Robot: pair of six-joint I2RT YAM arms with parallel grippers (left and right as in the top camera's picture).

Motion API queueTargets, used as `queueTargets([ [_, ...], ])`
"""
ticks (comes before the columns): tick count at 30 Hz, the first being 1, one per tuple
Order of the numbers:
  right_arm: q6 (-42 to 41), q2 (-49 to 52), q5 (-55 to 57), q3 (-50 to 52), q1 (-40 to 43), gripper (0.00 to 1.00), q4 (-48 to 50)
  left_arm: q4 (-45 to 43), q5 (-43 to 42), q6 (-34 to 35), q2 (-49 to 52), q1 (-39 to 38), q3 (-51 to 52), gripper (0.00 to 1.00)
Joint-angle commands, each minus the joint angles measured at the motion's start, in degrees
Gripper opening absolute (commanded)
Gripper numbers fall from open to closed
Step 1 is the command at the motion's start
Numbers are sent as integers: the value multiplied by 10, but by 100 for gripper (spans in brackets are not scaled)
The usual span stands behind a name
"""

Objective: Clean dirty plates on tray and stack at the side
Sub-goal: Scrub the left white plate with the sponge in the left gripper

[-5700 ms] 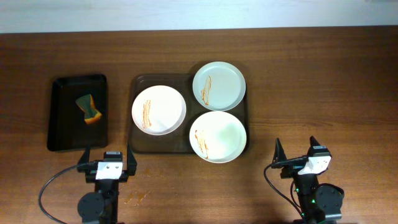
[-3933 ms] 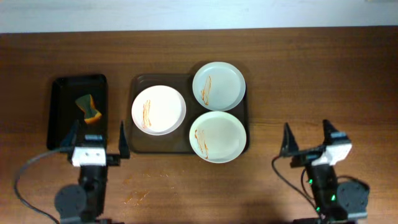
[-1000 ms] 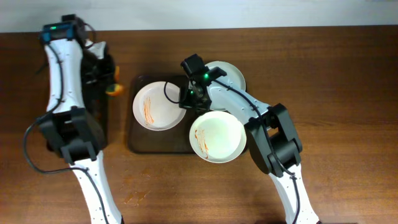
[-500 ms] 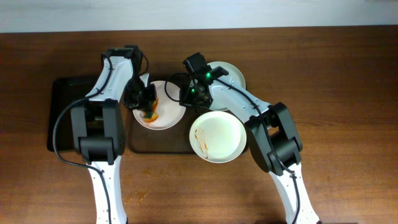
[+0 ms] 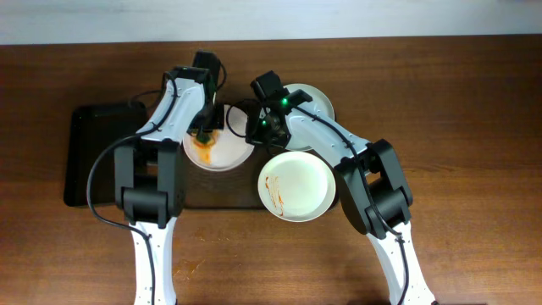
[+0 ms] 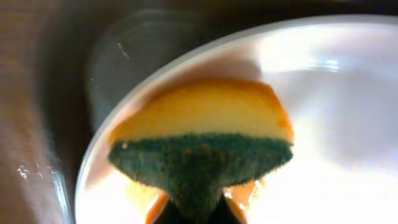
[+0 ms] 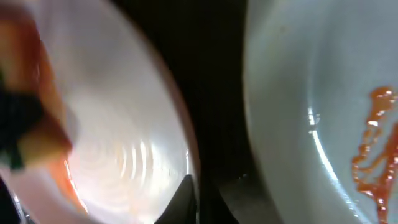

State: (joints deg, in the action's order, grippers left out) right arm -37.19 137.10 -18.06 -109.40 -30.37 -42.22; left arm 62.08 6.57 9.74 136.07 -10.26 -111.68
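Three white plates lie on the brown tray [image 5: 188, 193]. On the left plate [image 5: 229, 152] rests a yellow and green sponge [image 5: 203, 142], and my left gripper [image 5: 207, 132] is shut on it. In the left wrist view the sponge [image 6: 199, 124] presses on that plate [image 6: 336, 93] with its green side toward the gripper [image 6: 196, 211]. My right gripper [image 5: 254, 135] is shut on the same plate's right rim [image 7: 189, 155]. The back plate [image 5: 315, 100] and the front plate [image 5: 296, 186] carry orange sauce streaks [image 7: 373, 143].
A black rectangular tray [image 5: 97, 161] sits left of the brown tray, with the left arm passing over its near right corner. The right arm crosses above the back plate. Bare wooden table [image 5: 457, 127] lies to the right and front.
The left gripper carried the sponge from the black tray onto the left plate and has slid it slightly rightward there. The right gripper has kept its hold on the rim.
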Motion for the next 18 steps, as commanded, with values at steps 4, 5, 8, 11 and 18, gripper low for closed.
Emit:
queueTargets([
  [4, 12, 2, 6, -4, -8, 4, -2, 111, -279, -137, 34, 59, 19, 1],
  [5, 12, 2, 6, -4, -8, 4, -3, 112, -285, -137, 34, 69, 19, 1],
  [8, 12, 2, 7, -4, -8, 4, -2, 137, -135, -49, 34, 91, 19, 1],
  [11, 12, 2, 7, -4, -8, 4, -2, 95, 44, 77, 34, 59, 19, 1],
  [18, 14, 2, 7, -1, -8, 4, -4, -96, -24, 35, 34, -19, 19, 1],
])
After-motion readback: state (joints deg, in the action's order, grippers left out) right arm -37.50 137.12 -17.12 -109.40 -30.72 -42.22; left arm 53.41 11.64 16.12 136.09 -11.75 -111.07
